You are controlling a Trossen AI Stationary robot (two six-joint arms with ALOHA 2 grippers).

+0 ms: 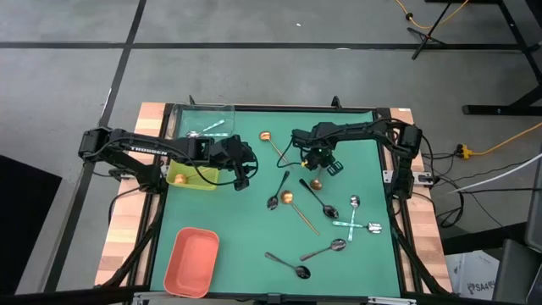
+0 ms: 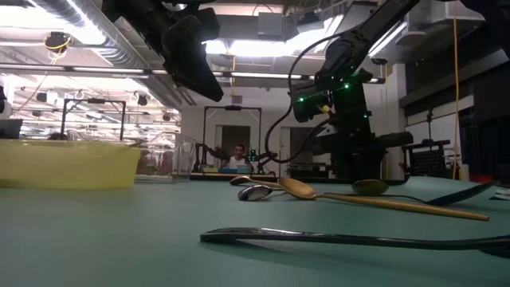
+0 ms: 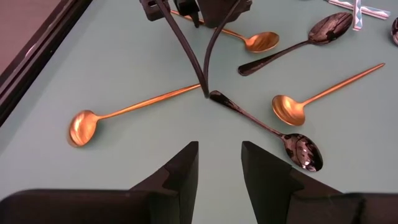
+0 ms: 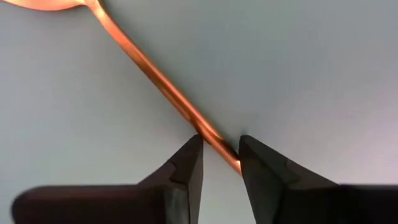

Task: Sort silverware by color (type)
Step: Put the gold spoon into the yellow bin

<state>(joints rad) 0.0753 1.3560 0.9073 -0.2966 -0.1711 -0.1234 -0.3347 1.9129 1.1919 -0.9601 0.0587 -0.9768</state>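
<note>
The right gripper (image 4: 219, 163) straddled the handle end of a copper spoon (image 4: 149, 71) lying diagonally on the mat (image 1: 220, 212), fingers apart; the left gripper (image 3: 219, 171) hovered open beside the yellow tray (image 1: 182, 180)

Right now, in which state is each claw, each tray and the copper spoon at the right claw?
Left claw: open, holding nothing.
Right claw: open, astride the copper spoon's handle.
Copper spoon: lying flat on the green mat, not lifted.
Clear tray: holds silver spoons.
Yellow-green tray: partly hidden, holds a copper spoon.
Salmon tray: nothing in it.
</note>
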